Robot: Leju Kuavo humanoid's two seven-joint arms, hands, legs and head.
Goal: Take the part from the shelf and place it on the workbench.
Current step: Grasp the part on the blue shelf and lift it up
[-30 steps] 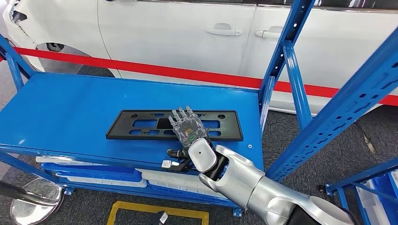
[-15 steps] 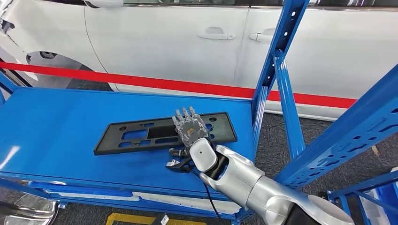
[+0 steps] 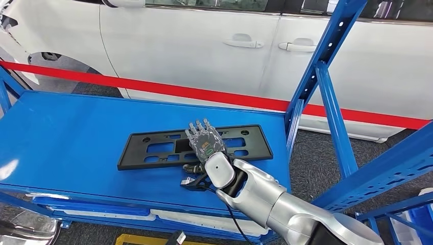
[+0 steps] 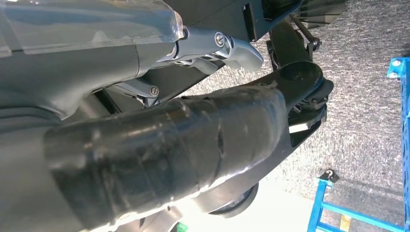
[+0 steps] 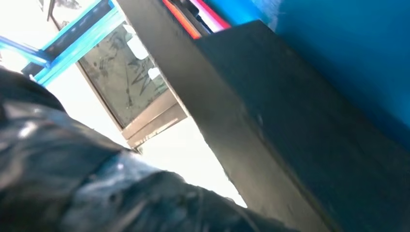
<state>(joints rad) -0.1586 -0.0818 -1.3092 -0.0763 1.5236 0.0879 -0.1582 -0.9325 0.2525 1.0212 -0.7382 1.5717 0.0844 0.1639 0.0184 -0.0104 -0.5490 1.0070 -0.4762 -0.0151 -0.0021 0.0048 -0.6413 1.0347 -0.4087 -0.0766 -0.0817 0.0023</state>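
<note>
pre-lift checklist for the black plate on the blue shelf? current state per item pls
1. Right hand on the black plate: ok, it lies over the plate's right half, thumb at the near edge.
2. Grip closed on the plate: cannot tell, the fingers lie flat on top and the underside is hidden.
3. Plate resting on the blue shelf: ok, it lies flat, slightly skewed.
4. Lift path: not ok, the blue upright stands close to the plate's right end.
5. Left hand free: ok, it is open and holds nothing.
</note>
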